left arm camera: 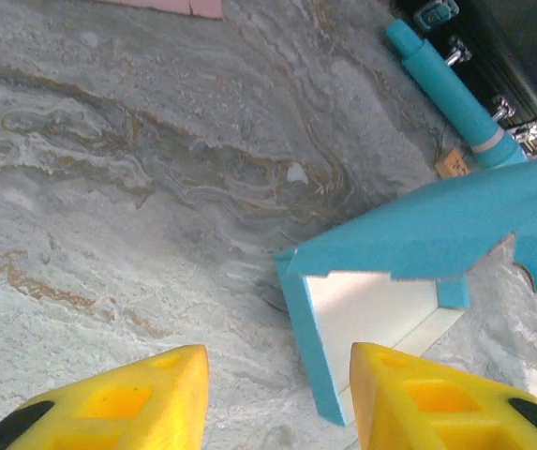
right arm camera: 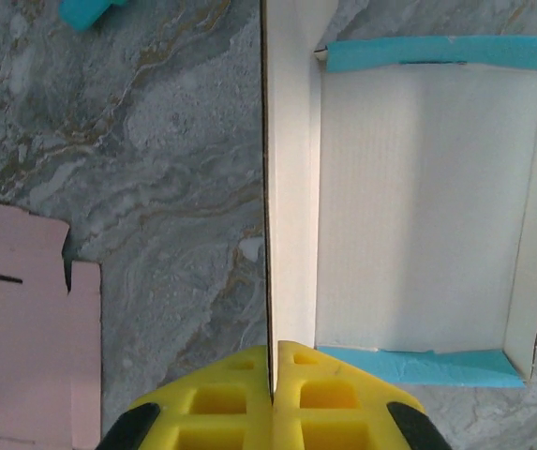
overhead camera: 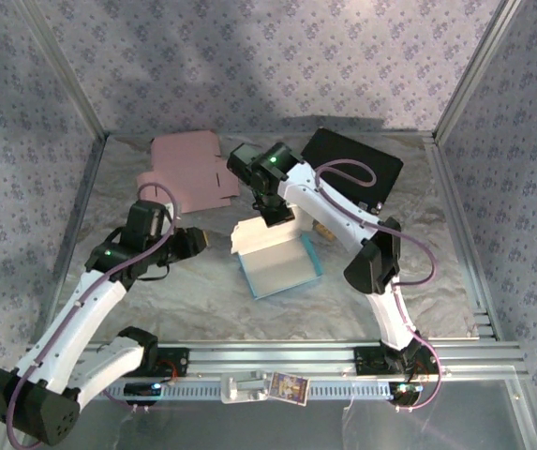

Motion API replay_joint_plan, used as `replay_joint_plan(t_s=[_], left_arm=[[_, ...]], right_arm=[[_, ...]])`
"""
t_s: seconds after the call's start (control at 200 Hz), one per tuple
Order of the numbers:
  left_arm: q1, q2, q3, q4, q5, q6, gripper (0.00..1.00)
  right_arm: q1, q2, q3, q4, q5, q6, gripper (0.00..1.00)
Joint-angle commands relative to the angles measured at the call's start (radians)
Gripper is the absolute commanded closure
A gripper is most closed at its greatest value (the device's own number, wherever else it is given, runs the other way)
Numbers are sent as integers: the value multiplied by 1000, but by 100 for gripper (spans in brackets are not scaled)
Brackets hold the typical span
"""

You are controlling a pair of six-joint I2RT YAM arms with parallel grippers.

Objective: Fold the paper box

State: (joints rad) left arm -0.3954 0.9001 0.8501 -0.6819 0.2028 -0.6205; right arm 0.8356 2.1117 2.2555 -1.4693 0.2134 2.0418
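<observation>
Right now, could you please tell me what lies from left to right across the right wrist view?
Pink cardboard sheet → bare table → white box flap, pinched in the right gripper → inside of the blue box.

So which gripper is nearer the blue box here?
Right. The right gripper is shut on the upright flap of the blue box; the left gripper hangs open just short of a box corner, not touching.

The box (right arm camera: 418, 206) is matt card, finely ribbed inside. The pink sheet (right arm camera: 24, 328) is matt cardboard. The table cover (left arm camera: 109, 187) looks marbled and faintly shiny. The fingers (right arm camera: 221, 408) are smooth yellow plastic.
</observation>
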Motion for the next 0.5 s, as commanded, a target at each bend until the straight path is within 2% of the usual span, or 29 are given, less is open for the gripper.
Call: replay_joint_plan(t_s=[0.0, 0.11, 0.27, 0.335, 0.435, 0.495], left_arm=[[-10, -11, -23, -2, 48, 29, 57], [-12, 8, -46, 49, 84, 60, 57], [-14, 40, -70, 83, 108, 133, 57], [-16, 43, -75, 104, 123, 155, 57], [-36, 44, -81, 137, 139, 195, 55], [-60, 54, -77, 153, 139, 232, 53]], right_arm=[[-10, -30, -58, 14, 46, 263, 99], [-13, -59, -127, 92, 53, 246, 86], [-23, -125, -251, 196, 40, 213, 78], [-28, -154, -281, 221, 50, 187, 71], [-33, -203, -287, 247, 123, 68, 57], [-40, -245, -271, 255, 196, -92, 50]])
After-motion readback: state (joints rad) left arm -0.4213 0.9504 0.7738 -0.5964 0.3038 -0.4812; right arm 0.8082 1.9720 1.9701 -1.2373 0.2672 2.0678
